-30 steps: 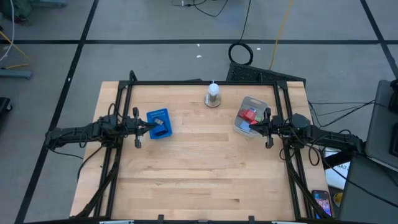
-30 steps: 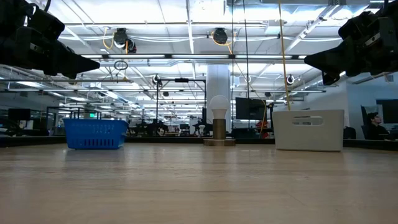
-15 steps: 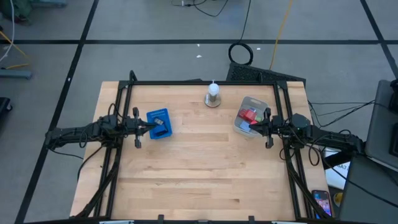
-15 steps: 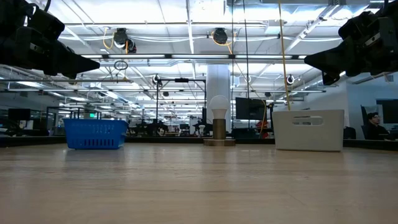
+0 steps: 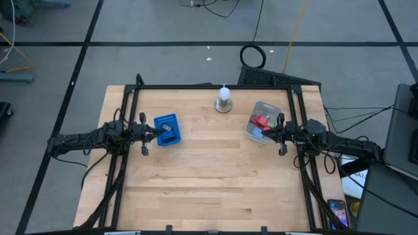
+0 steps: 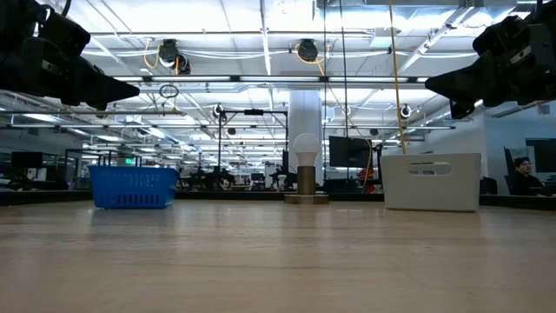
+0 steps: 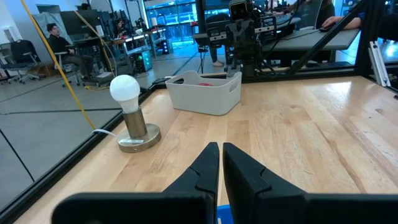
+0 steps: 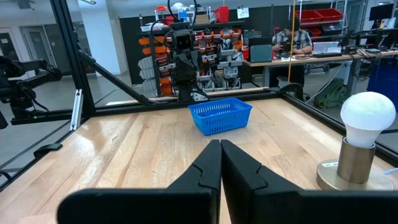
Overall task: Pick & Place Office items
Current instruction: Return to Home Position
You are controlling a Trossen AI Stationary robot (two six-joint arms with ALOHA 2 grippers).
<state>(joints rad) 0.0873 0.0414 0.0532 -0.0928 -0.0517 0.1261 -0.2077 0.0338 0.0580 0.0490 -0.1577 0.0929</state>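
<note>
The office items show as small red and blue pieces (image 5: pixel 261 121) lying in a pale tub (image 5: pixel 256 111) at the table's right; one red piece (image 7: pixel 206 76) peeks over the tub's rim in the left wrist view. A blue mesh basket (image 5: pixel 166 129) stands at the table's left (image 8: pixel 221 115). My left gripper (image 5: pixel 159 132) hangs shut in the air at the basket's near-left side (image 7: pixel 221 149). My right gripper (image 5: pixel 266 132) hangs shut above the tub's near edge (image 8: pixel 220 146). In the low view both are raised well above the table: left (image 6: pixel 130 89), right (image 6: pixel 432 84).
A lamp with a white bulb on a round metal base (image 5: pixel 223 100) stands at the far middle of the table, between basket and tub (image 6: pixel 305 174). A black frame (image 5: pixel 209 87) runs along the table's far and side edges. Bare wood (image 5: pixel 209 176) lies toward the near side.
</note>
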